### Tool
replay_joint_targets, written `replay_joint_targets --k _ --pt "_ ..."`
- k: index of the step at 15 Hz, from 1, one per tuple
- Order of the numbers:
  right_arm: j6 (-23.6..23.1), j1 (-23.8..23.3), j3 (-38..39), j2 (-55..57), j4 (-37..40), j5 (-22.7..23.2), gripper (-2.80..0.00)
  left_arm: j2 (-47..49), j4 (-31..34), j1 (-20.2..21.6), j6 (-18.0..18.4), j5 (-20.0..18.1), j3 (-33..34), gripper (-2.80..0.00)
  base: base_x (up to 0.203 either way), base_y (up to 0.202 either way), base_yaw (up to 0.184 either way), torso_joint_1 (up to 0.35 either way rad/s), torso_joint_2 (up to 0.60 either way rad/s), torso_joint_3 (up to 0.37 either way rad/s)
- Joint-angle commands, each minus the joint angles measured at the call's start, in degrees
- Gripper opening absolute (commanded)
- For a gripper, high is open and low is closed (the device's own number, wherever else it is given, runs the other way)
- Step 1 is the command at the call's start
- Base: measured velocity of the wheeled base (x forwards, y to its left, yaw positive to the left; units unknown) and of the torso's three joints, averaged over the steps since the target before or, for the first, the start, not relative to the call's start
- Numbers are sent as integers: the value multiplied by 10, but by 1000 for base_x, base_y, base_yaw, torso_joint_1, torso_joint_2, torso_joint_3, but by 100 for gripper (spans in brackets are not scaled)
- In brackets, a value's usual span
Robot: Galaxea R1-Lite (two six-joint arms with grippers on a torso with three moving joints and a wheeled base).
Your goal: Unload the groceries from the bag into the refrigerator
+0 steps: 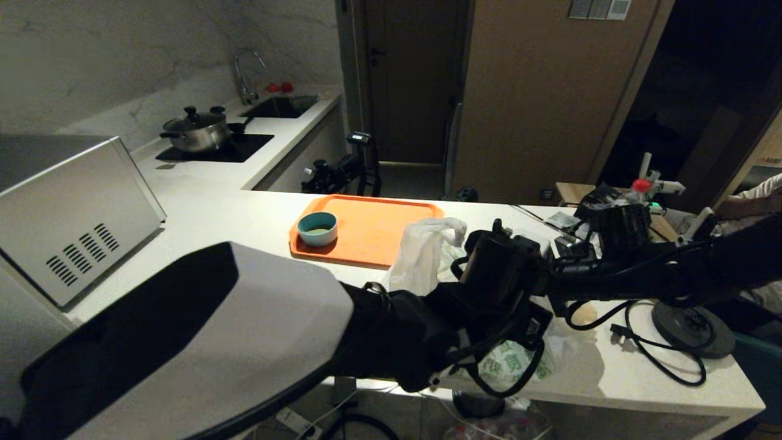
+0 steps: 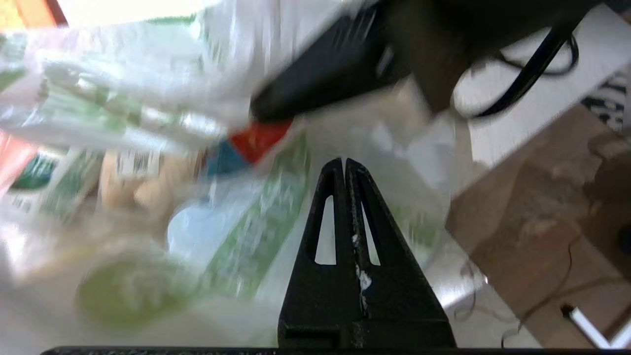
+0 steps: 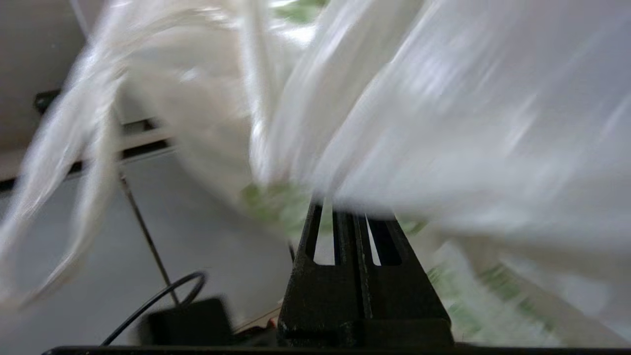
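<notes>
The bag point(image 1: 421, 250), crinkly white plastic with green print, lies on the white counter just right of the orange tray, half hidden behind both my arms. My left gripper point(image 2: 345, 161) is shut, its tips bare and close in front of the bag point(image 2: 148, 88). Through the film I make out groceries: a green-labelled bottle point(image 2: 261, 222), pale beige lumps point(image 2: 133, 187) and a yellow-green pack point(image 2: 123, 291). My right gripper point(image 3: 352, 212) is shut, its tips covered by a fold of the bag point(image 3: 443, 123); I cannot tell whether film is pinched. The refrigerator is out of view.
An orange tray point(image 1: 379, 226) carries a teal bowl point(image 1: 317, 228). A silver box with vent slots point(image 1: 73, 226) stands at the left, a pot point(image 1: 195, 131) behind it. A kettle base with cord point(image 1: 693, 327) and clutter point(image 1: 611, 220) lie to the right. A person's arm point(image 1: 763, 195) shows at the right edge.
</notes>
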Motion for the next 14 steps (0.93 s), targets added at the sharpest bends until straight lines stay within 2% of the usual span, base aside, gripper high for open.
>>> replay_joint_targets --k 1,4,6,9,14 --pt "3 -1 -13 40 -2 2 -280 56 5 3 1 3 -55 -280 0 0 0 0 0 0" --pt "3 -15 -13 40 2 -2 -280 110 30 9 2 16 -133 -280 0 0 0 0 0 0" --pt "3 -21 -7 26 28 -23 -280 140 53 19 4 22 -174 -280 0 0 0 0 0 0" --pt "3 -25 -5 0 88 -50 -280 138 53 32 4 21 -174 -280 0 0 0 0 0 0" --pt "7 -47 39 -35 97 -52 -280 137 48 44 2 32 -174 -280 0 0 0 0 0 0"
